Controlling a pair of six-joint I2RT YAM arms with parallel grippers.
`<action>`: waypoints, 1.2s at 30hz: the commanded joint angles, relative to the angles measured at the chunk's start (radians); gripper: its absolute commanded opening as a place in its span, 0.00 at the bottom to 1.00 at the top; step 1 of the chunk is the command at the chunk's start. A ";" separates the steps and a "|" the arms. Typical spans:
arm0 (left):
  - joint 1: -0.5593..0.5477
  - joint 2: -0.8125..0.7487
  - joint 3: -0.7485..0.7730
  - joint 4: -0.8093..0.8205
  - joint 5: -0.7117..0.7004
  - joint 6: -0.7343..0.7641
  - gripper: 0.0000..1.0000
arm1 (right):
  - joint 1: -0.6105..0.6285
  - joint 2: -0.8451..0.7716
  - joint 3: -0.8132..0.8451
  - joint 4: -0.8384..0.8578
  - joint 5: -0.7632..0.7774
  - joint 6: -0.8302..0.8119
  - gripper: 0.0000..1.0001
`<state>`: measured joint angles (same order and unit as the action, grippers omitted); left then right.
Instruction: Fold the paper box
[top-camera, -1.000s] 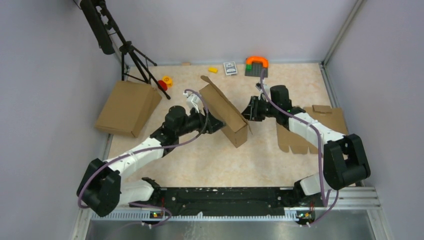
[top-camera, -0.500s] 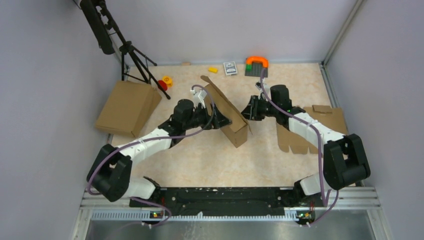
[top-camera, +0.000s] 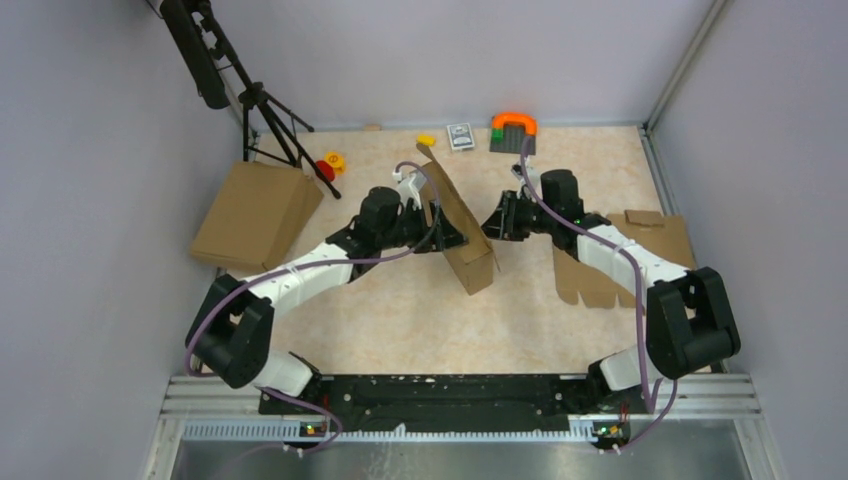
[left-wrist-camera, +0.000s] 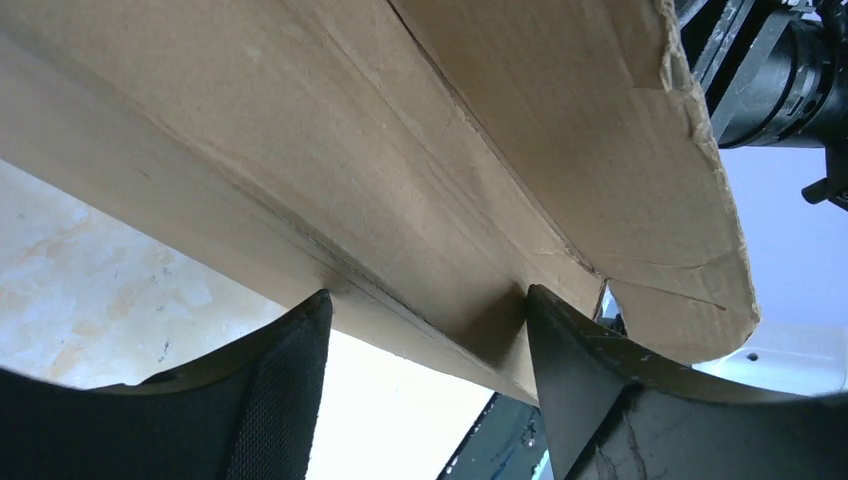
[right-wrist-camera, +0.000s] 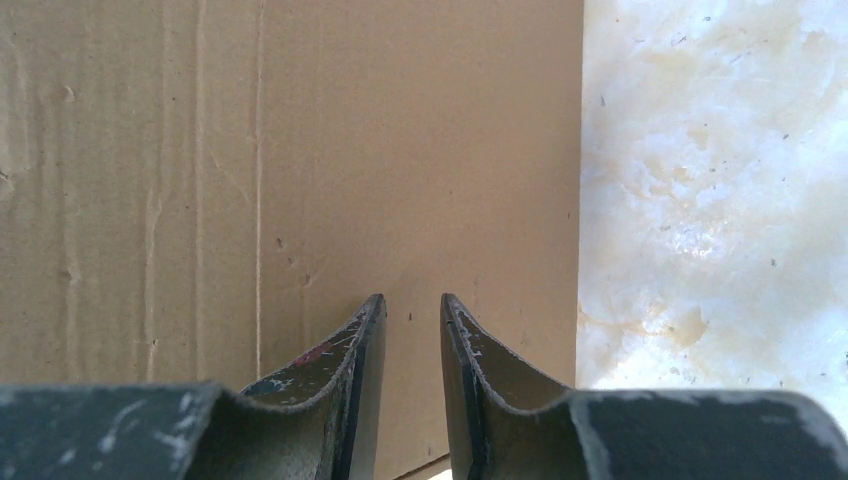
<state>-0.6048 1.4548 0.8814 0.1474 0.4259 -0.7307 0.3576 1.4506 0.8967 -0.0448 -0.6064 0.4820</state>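
Observation:
The paper box (top-camera: 462, 228) is a brown cardboard mailer standing on its edge mid-table, with its lid flap raised toward the back. My left gripper (top-camera: 445, 238) is open against the box's left side. In the left wrist view its jaws (left-wrist-camera: 428, 305) straddle a fold of the cardboard (left-wrist-camera: 450, 150) without closing on it. My right gripper (top-camera: 490, 225) is at the box's right face. In the right wrist view it (right-wrist-camera: 413, 300) is only narrowly open with nothing between the fingers, its tips at the flat cardboard panel (right-wrist-camera: 250, 150).
Another brown shallow box (top-camera: 255, 215) lies at the left edge beside a black tripod (top-camera: 265, 110). A notched cardboard blank (top-camera: 610, 270) lies at the right under my right arm. Small toys, an orange horseshoe (top-camera: 513, 123) and a card deck (top-camera: 460, 135) sit along the back wall.
My left arm has reached right and farther back along the box, and the box's raised flap now stands steeper. My right arm has stayed put.

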 joint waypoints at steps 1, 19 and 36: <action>-0.003 0.037 0.015 -0.057 -0.054 0.036 0.70 | 0.011 -0.002 0.005 0.024 -0.015 -0.009 0.27; 0.166 -0.175 0.000 -0.179 -0.023 0.099 0.86 | -0.066 0.058 0.082 0.038 -0.039 0.011 0.26; 0.097 -0.009 -0.019 0.113 0.109 -0.038 0.69 | 0.000 0.089 0.183 -0.047 -0.044 -0.036 0.26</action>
<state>-0.4770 1.4246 0.8562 0.1715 0.5175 -0.7410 0.3233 1.5600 0.9970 -0.0635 -0.6548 0.4885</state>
